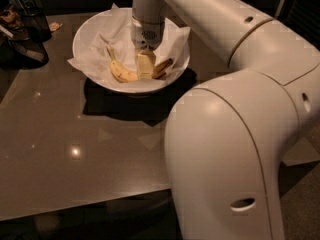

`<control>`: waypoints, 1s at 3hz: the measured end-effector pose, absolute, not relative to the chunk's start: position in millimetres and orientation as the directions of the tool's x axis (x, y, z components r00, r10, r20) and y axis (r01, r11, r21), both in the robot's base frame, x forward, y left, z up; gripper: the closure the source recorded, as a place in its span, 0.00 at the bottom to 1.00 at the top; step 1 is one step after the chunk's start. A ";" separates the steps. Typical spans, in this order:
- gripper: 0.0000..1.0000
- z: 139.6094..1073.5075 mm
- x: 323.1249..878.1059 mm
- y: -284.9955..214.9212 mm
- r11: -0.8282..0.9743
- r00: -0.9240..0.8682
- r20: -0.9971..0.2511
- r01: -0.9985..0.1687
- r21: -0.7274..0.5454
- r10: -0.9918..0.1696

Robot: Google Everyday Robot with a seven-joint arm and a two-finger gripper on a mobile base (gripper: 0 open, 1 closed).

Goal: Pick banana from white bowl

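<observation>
Hand (145,69) inside the white bowl (131,87) on the counter (75,134), set over the middle of the banana (121,74). The banana lies on crumpled paper (95,34) near the bowl's front rim. Whether the hand grips it cannot be told.

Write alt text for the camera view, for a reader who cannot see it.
The robot's gripper reaches down into the white bowl, over the middle of the banana lying on crumpled white paper. The bowl sits on a dark glossy table; the robot's white arm fills the right foreground.
</observation>
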State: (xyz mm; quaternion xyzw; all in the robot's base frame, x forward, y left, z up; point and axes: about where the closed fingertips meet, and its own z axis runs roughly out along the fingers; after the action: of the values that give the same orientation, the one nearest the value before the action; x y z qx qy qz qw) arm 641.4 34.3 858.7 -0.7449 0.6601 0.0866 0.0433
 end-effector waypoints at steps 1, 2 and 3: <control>0.31 851.8 644.0 34.8 -0.124 0.111 -0.181 -0.990 0.062 -0.977; 0.34 845.4 645.4 34.1 -0.125 0.111 -0.178 -0.989 0.073 -0.978; 0.53 845.3 645.4 34.0 -0.125 0.111 -0.178 -0.989 0.073 -0.978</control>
State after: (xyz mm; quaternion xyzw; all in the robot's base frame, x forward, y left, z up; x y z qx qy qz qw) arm 645.4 34.0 845.3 -0.7445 0.6606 0.0913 0.0320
